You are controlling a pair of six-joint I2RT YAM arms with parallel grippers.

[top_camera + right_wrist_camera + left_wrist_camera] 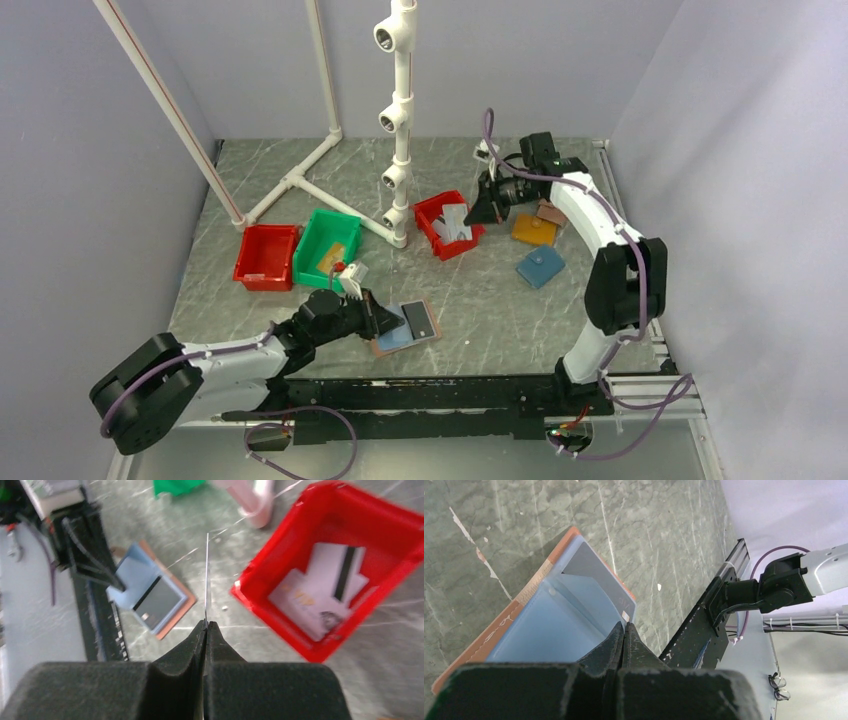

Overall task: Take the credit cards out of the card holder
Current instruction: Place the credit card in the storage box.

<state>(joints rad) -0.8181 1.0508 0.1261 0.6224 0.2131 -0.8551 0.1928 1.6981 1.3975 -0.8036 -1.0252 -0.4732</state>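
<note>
Pale lilac walls (pixel 90 150) box in a grey-green marbled table (pixel 480 310), matte and scuffed. The holder (pixel 398 337) lies open on it near its front edge: tan leather, smooth blue lining, a dark card (pixel 419 320) on top. My left pincer (pixel 625 626) is closed, with its tips at the lining. My right pincer (pixel 205 625) clamps a thin card (pixel 207 580) edge-on near a glossy red bin (pixel 270 617) of cards (pixel 325 595).

The card holder (pixel 405 330) lies open near the table's (pixel 480 300) front edge, a dark credit card (pixel 419 320) on its blue lining, with the left gripper (pixel 383 320) at its left side. The right gripper (pixel 480 212) hangs beside a red bin (pixel 425 205) holding light cards (pixel 455 224). To its right lie an orange wallet (pixel 534 229) and a teal-blue wallet (pixel 540 267).
</note>
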